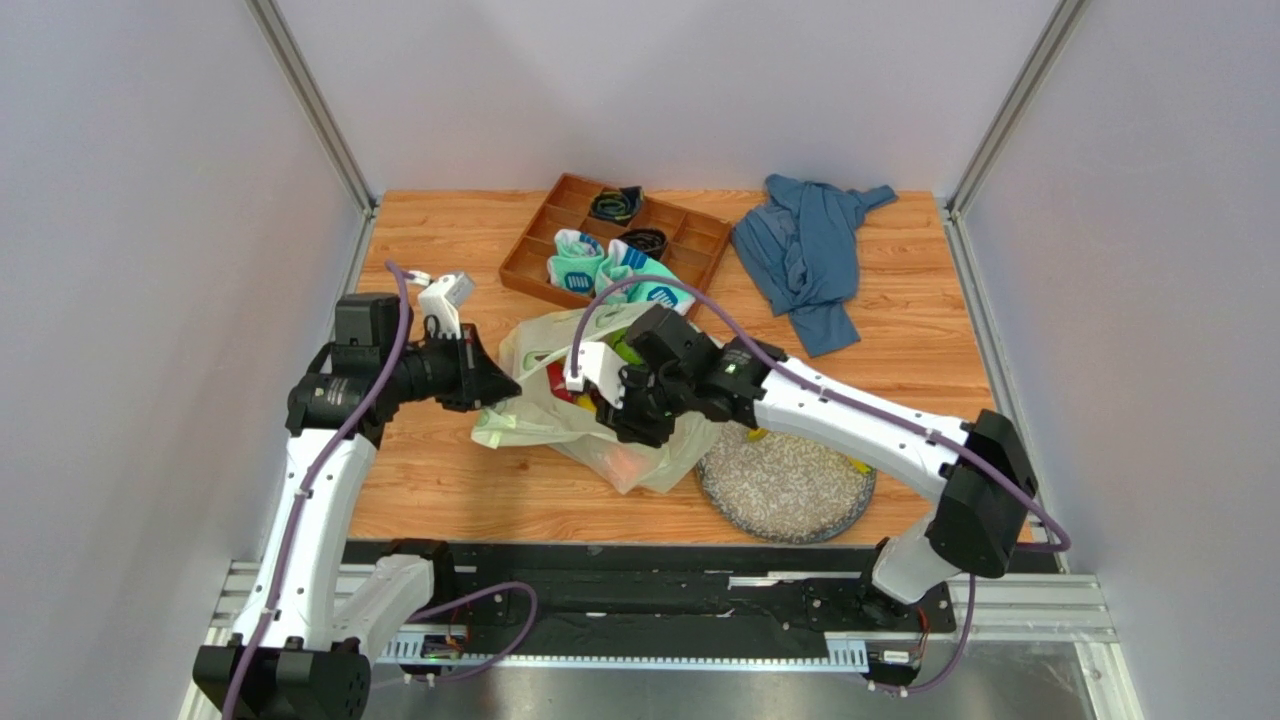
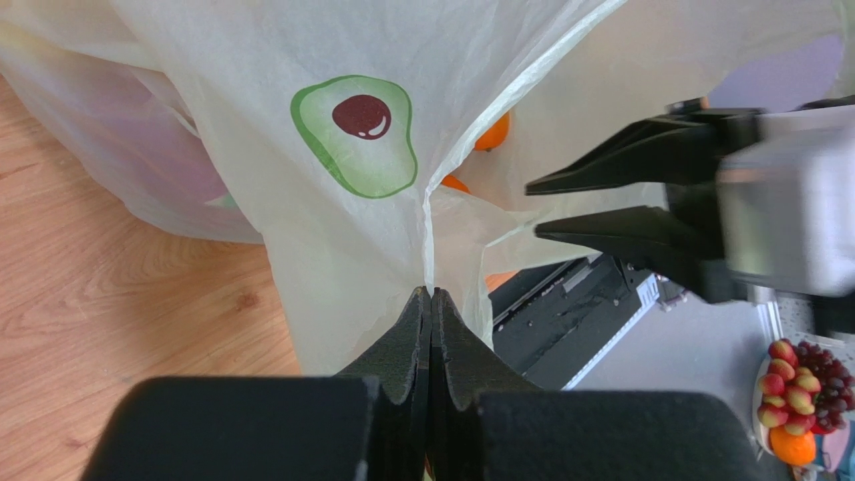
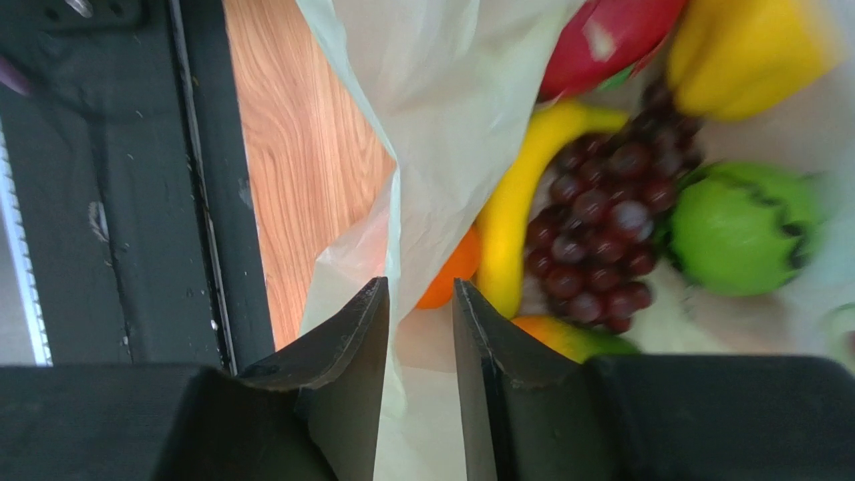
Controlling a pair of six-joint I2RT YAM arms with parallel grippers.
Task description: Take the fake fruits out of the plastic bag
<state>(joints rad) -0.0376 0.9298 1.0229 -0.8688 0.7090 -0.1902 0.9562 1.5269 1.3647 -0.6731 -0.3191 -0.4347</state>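
Note:
The pale yellow-green plastic bag [image 1: 549,413] lies mid-table, and its avocado print shows in the left wrist view [image 2: 353,135]. My left gripper [image 1: 504,387] is shut on a fold of the bag's edge [image 2: 430,293] and holds it up. My right gripper [image 1: 631,417] is at the bag's mouth, jaws a little apart [image 3: 419,291], with the bag's thin rim running between them. Inside the bag I see a banana [image 3: 517,200], purple grapes [image 3: 602,230], a green round fruit [image 3: 743,230], a pink dragon fruit [image 3: 602,40], an orange [image 3: 454,276] and a mango [image 3: 572,339].
A grey speckled plate [image 1: 784,483] sits just right of the bag. A brown compartment tray [image 1: 544,240] with teal-white socks stands at the back. A blue garment [image 1: 812,248] lies at the back right. The black rail [image 1: 646,600] runs along the near edge.

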